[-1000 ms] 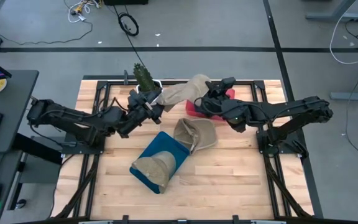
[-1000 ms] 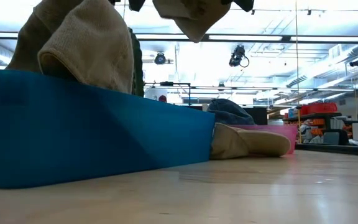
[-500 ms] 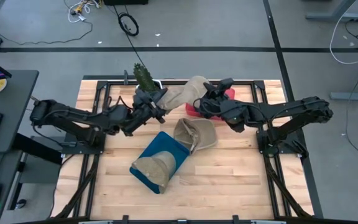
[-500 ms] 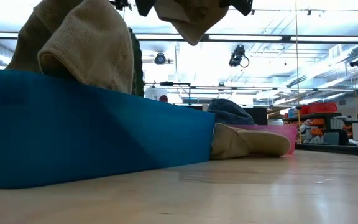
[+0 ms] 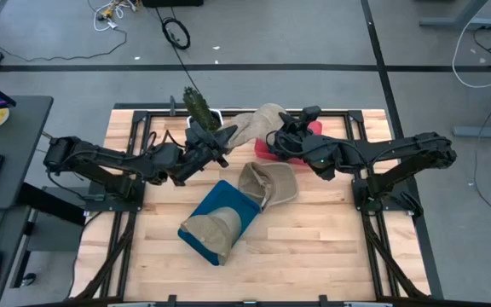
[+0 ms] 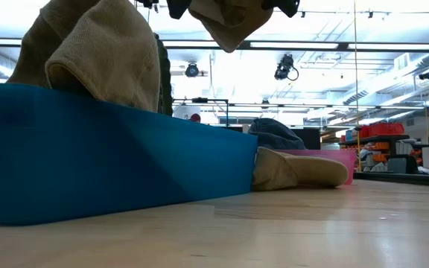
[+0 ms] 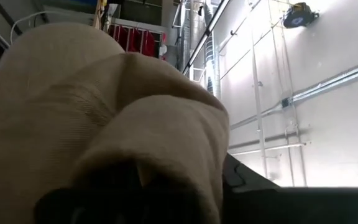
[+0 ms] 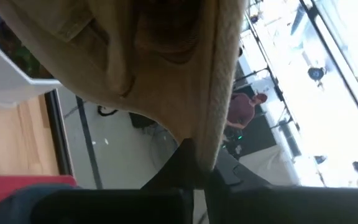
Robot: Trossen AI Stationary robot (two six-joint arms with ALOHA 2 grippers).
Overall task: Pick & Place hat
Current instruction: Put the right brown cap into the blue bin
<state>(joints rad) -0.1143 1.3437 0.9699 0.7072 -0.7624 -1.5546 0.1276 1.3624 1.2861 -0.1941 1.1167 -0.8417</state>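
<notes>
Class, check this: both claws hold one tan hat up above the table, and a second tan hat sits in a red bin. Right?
Not quite. The bin holding the second tan hat is blue, as the high view shows. The left claw and right claw do hold one tan hat aloft.

Robotics lab or workshop: bare concrete floor [image 5: 314, 34] with loose cables [image 5: 176, 32], high ceiling light strips [image 6: 334, 45], wooden bench [image 5: 314, 247].

hats: 4 [image 5: 250, 125] | blue bin: 1 [image 5: 220, 207] | pink bin: 1 [image 5: 264, 150] | plant: 1 [image 5: 198, 106] | arms: 2
</notes>
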